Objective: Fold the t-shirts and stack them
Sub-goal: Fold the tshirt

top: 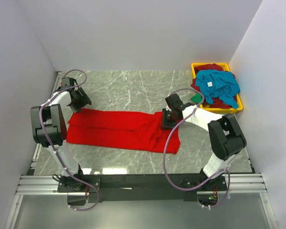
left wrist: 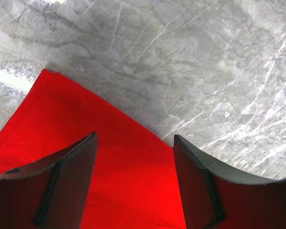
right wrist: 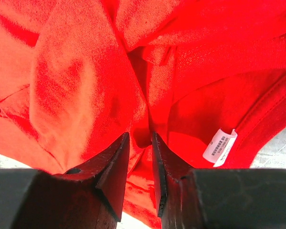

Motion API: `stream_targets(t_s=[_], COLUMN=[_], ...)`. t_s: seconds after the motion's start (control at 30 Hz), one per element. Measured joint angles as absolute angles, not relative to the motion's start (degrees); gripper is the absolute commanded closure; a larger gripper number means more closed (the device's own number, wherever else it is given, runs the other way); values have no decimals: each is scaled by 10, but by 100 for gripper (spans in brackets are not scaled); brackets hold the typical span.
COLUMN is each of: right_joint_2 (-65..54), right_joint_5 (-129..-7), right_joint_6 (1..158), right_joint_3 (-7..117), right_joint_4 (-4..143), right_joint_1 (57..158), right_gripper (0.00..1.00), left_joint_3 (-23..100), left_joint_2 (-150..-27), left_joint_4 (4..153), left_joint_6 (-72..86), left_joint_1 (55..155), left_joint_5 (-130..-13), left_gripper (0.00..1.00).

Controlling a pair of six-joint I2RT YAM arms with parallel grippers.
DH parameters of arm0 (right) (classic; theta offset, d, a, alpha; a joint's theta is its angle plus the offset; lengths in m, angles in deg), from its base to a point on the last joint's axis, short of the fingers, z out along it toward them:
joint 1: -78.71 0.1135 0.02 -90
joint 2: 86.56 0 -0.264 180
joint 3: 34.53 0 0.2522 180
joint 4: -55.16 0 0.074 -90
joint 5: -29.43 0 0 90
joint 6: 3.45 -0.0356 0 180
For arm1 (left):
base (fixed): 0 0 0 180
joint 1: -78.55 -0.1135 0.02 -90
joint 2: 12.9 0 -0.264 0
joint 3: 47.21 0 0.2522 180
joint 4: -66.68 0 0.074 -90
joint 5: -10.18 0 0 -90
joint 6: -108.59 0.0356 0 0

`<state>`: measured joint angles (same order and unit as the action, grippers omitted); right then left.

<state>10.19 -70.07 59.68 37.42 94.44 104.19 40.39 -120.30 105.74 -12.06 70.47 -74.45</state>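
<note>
About to pinch bunched red t-shirt (top: 119,129) with right claw (right wrist: 140,138); holding left claw (left wrist: 133,143) spread over flat corner on tabletop (top: 133,86)

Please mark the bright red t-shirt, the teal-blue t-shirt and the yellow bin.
Bright red cloth t-shirt (top: 119,129): top external view, middle of the spread cloth.
Teal-blue cloth t-shirt (top: 224,86): top external view, its bunched middle.
Yellow plastic bin (top: 195,66): top external view, far-left rim corner.

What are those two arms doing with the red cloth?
Two arms are handling a large bright red cloth t-shirt stretched on the grey marble-patterned table. The right gripper is slightly open at a bunched fold at its labelled end; the left gripper hangs open over the opposite corner. A teal-blue shirt and a dark maroon shirt sit heaped in the yellow plastic bin.
</note>
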Motion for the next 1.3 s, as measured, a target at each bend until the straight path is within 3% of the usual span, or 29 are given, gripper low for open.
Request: stream_targets(t_s=[0.27,0.43,1.3], right_joint_2=[102,102,-17], right_joint_5=[-704,-712,-767], right_joint_6=[603,605,526], right_joint_3=[374,374,387], right_joint_4=[949,949,1125], right_joint_1=[1042,1042,1042], right_gripper=[83,99,100], left_joint_3=[404,404,389], left_joint_2=[-1203,-1203,-1203], left_joint_4=[1057,1055,1050], left_joint_6=[-121,-121,-121], left_joint_1=[705,704,704], left_joint_5=[-742,-740,-729], left_gripper=[30,30,30])
